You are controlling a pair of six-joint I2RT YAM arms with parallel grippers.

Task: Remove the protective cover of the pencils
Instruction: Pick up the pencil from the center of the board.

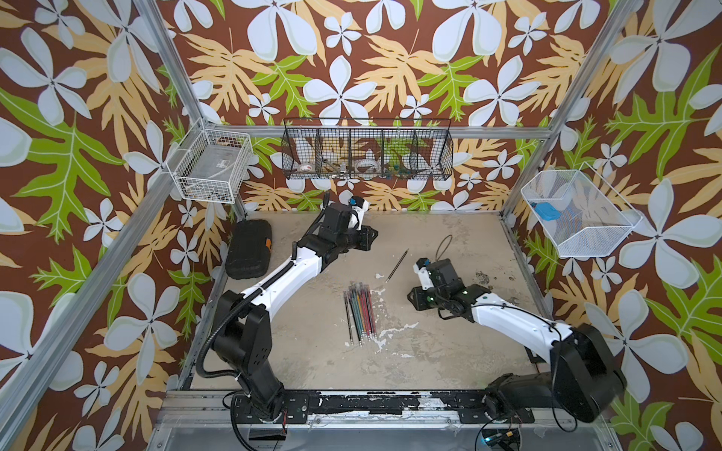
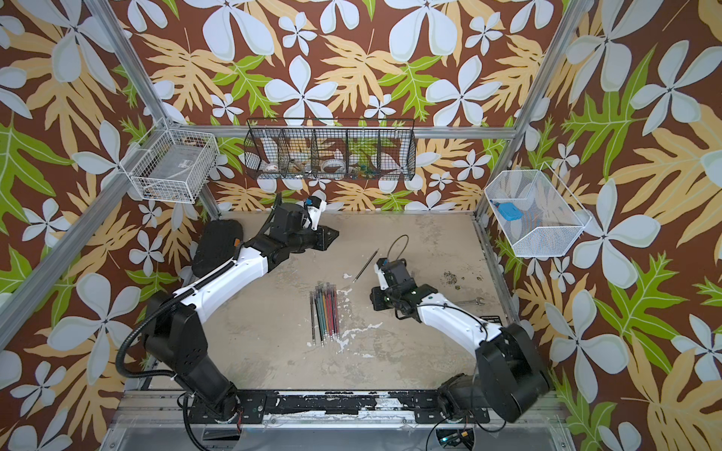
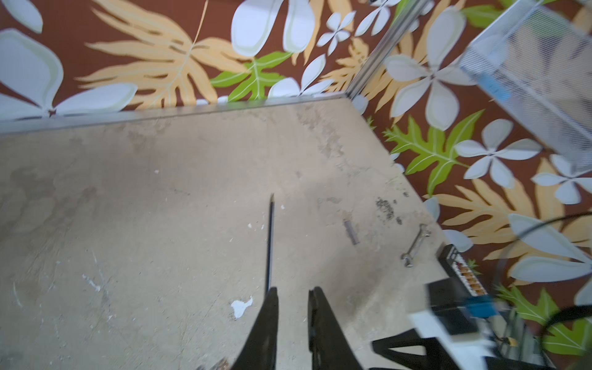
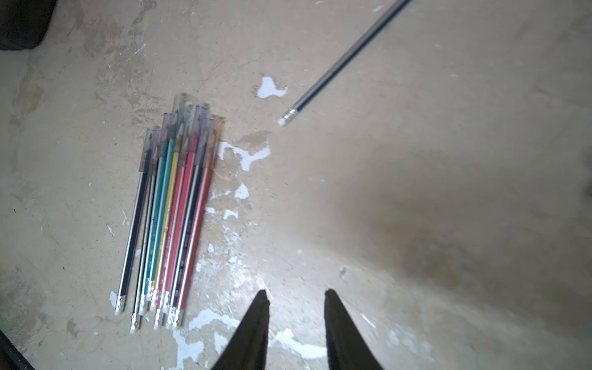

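The pencils point(image 1: 359, 312) lie side by side in a bundle mid-table, in both top views, silvery ends toward the front. In the right wrist view the pencils point(image 4: 169, 224) wear clear protective covers point(image 4: 189, 134) on their tips. One black pencil point(image 1: 397, 265) lies alone behind them with a bare tip point(image 3: 272, 197). My left gripper point(image 3: 293, 291) hovers at the back, open by a narrow gap with nothing between its fingers, high above the table and well away from that lone pencil. My right gripper point(image 4: 294, 293) is open and empty over bare table, to the right of the bundle.
A black case point(image 1: 249, 250) lies at the back left. A wrench point(image 3: 415, 245) and a small grey tube point(image 3: 350, 230) lie near the right edge. A black cable loop point(image 1: 445, 246) rises from the right wrist. Wire baskets point(image 1: 367, 152) hang on the walls.
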